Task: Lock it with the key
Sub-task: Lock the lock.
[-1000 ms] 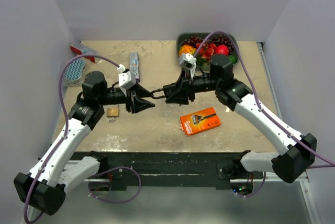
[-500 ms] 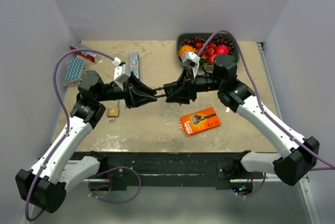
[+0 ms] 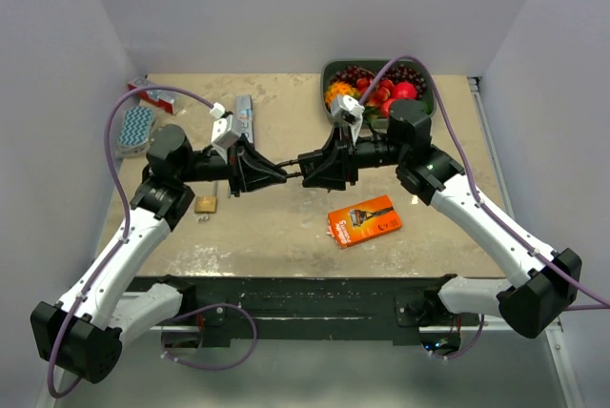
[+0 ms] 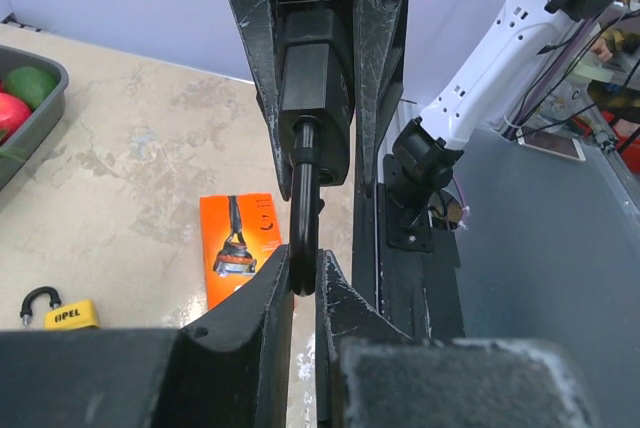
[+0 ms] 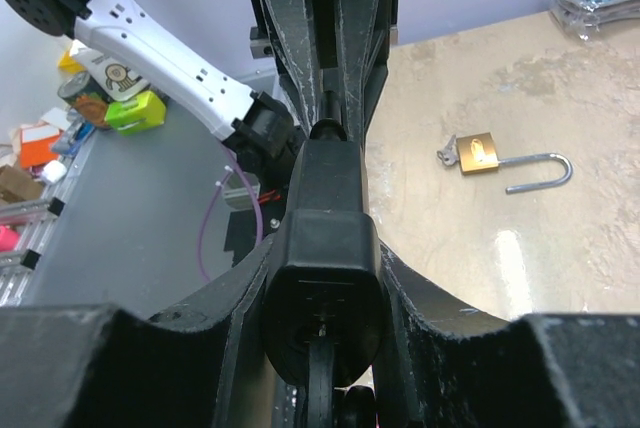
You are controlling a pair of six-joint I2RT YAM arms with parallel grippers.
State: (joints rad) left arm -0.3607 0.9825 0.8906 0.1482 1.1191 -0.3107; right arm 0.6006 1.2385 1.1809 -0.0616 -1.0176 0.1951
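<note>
A black padlock (image 3: 312, 168) hangs above the table's middle between both arms. My right gripper (image 5: 323, 241) is shut on its body (image 5: 325, 248). A black key (image 5: 322, 388) sticks out of the keyhole on the end facing the right wrist camera. My left gripper (image 4: 303, 273) comes from the opposite side and is shut on the padlock's black shackle (image 4: 304, 218), pinching it between both fingertips. In the top view the left gripper (image 3: 283, 175) and the right gripper (image 3: 305, 168) meet tip to tip.
A brass padlock (image 3: 205, 204) with its shackle swung open lies on the table under the left arm, with small keys (image 5: 447, 155) beside it. An orange razor pack (image 3: 364, 221) lies near the front. A fruit tray (image 3: 329, 70) stands at the back, blue sponge packs (image 3: 135, 128) at the left.
My left gripper's jaws, half open a second ago, have shut on the black shackle. The right gripper has kept its hold on the padlock body.
</note>
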